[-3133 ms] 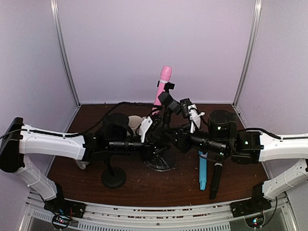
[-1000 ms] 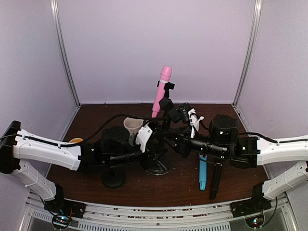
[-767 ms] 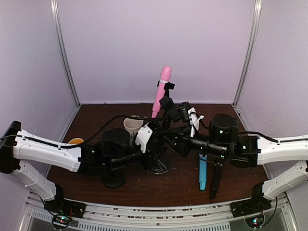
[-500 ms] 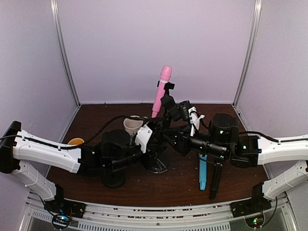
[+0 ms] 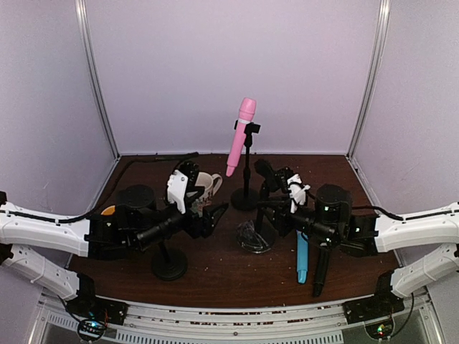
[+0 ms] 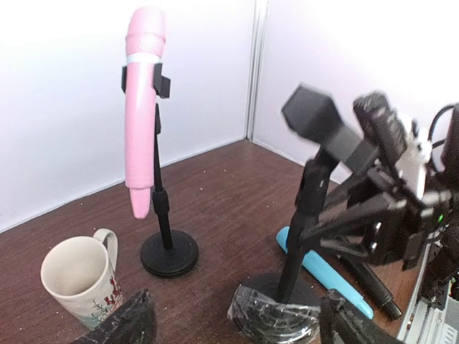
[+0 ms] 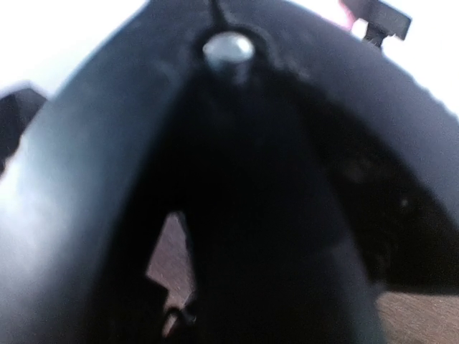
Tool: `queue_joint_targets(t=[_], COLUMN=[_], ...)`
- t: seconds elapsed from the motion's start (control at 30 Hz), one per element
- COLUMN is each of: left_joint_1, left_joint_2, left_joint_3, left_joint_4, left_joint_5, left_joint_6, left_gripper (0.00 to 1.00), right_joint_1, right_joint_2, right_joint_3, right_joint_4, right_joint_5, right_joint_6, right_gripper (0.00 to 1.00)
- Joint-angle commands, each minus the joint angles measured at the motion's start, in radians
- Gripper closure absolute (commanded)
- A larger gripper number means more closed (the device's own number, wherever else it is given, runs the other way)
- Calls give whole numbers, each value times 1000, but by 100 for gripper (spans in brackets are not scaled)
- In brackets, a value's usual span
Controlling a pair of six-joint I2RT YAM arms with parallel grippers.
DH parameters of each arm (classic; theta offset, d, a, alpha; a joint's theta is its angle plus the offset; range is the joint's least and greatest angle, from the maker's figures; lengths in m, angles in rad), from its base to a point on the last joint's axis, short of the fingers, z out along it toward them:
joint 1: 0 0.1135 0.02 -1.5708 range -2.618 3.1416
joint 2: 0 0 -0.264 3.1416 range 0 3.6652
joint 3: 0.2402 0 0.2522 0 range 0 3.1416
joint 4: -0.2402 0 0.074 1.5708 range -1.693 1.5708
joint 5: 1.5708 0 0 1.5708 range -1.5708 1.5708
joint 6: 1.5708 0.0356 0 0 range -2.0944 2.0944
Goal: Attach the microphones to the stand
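Premises were a laboratory test enclosure: plain white panels (image 5: 237, 72) on left, right and far sides, metal corner posts (image 5: 97, 79), a brown tabletop (image 5: 215, 276), metal mounting rail (image 5: 229, 315) along the near edge

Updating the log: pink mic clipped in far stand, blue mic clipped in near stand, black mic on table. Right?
No. The blue mic lies on the table beside the black mic; the near stand has an empty clip, per the left wrist view. The rest is right.
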Motion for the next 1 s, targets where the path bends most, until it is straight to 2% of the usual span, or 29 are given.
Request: queue_joint_targets(t=[0.0,0.27,0.57,0.6,0.73,0.97], left_joint_1=[3,3,3,3,3,3], left_joint_2=[-63,-94,-66,-64,-65,-79], left_joint_3=[-23,-28,-14,-14,-17,-48], left_joint_4=[-33,-50,-22,-21,-29,-6], left_joint_5=[21,38,52,53,55,59], left_joint_6=[19,39,60,59,57,53], left_gripper=[21,21,21,21,21,19], right_joint_1=[2,1,0,1,1,7], right_joint_2=[76,217,302,302,270,98], right_joint_3=[-33,-13,-29,-33,-41,-113], right_joint_4=[285,367,410,405,330,137], right_joint_5=[-76,-3,9,9,14,22], right_joint_6=[-110,-184,-134,-126,-94,3], right_gripper=[100,100,100,96,69,42])
